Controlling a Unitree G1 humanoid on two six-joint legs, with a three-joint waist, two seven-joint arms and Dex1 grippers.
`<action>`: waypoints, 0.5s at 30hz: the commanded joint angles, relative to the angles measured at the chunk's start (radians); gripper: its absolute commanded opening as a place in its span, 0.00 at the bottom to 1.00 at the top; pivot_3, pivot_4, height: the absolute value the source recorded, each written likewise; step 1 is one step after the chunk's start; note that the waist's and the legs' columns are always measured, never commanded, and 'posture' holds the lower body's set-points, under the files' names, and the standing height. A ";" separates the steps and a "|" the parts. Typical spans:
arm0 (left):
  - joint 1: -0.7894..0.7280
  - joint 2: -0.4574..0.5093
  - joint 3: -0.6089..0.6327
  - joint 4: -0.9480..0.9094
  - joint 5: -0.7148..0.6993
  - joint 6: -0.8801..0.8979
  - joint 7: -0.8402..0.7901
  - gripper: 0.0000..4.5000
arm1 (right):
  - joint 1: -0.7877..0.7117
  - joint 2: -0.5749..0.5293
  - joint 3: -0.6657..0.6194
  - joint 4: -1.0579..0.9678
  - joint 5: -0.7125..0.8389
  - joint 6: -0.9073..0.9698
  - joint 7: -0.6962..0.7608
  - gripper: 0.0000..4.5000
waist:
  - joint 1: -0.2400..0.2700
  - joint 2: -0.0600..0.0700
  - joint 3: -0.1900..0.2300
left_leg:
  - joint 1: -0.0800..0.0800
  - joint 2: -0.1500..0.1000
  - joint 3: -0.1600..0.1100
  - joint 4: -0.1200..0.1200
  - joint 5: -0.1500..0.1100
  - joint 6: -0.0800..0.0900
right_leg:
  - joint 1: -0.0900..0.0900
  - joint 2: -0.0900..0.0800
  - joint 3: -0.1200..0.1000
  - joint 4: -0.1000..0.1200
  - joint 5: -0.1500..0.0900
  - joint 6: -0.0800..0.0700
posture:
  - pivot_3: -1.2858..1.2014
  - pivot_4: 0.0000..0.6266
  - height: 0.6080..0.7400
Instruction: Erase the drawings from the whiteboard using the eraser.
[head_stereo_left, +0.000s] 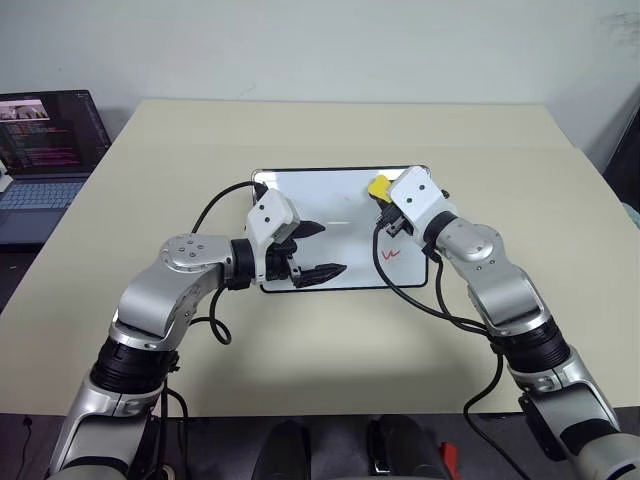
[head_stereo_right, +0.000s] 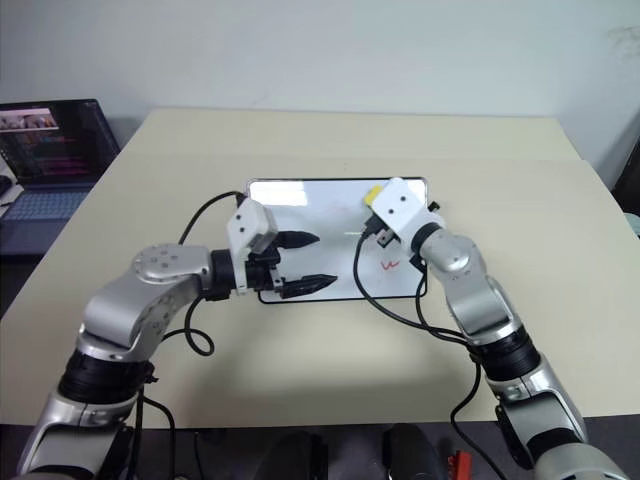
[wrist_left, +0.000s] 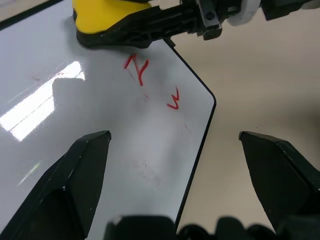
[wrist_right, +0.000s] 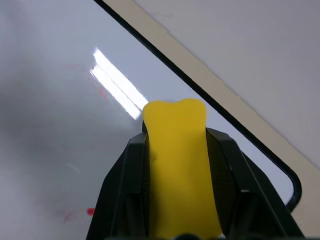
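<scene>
The right end effector (wrist_right: 177, 165) was clamped on the eraser (wrist_right: 177, 150), poised over the whiteboard (head_stereo_left: 330, 195) on the bench (head_stereo_left: 300, 130). The left end effector (head_stereo_left: 318, 250) stood apart, empty, over the board's near edge. The drawings (wrist_left: 137, 67) remained just beside the eraser; wiping across them appeared to be next.

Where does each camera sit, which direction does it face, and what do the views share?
Left eye and right eye views: on the head, looking forward and down at the whiteboard; both arms show.
Left wrist view: on the left wrist, facing the drawings; its open black fingers show.
Right wrist view: on the right wrist; the right gripper clamps the eraser.
All share board and eraser.
</scene>
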 joint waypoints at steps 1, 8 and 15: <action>-0.025 -0.001 0.002 -0.002 0.011 -0.035 -0.013 1.00 | 0.004 -0.025 -0.002 -0.011 -0.045 -0.012 0.018 0.28 | 0.000 0.000 0.000 | 0.000 0.000 0.000 0.000 0.000 0.000 | 0.000 0.000 0.000 0.000 0.000 0.000 | 0.52 0.24 1.00; -0.021 -0.006 0.000 0.007 0.017 -0.048 -0.025 1.00 | 0.053 -0.080 -0.002 -0.012 -0.099 -0.006 0.061 0.28 | 0.000 0.000 0.000 | 0.001 0.000 0.000 0.001 0.000 0.000 | 0.000 0.000 0.000 0.001 0.000 0.000 | 0.52 0.24 1.00; -0.015 -0.008 -0.001 0.004 0.019 -0.050 -0.031 1.00 | 0.066 -0.093 -0.022 0.002 -0.125 -0.003 0.069 0.28 | 0.000 -0.001 -0.001 | 0.003 -0.001 0.001 0.001 0.000 0.001 | 0.002 0.000 0.001 0.002 0.001 0.001 | 0.52 0.24 1.00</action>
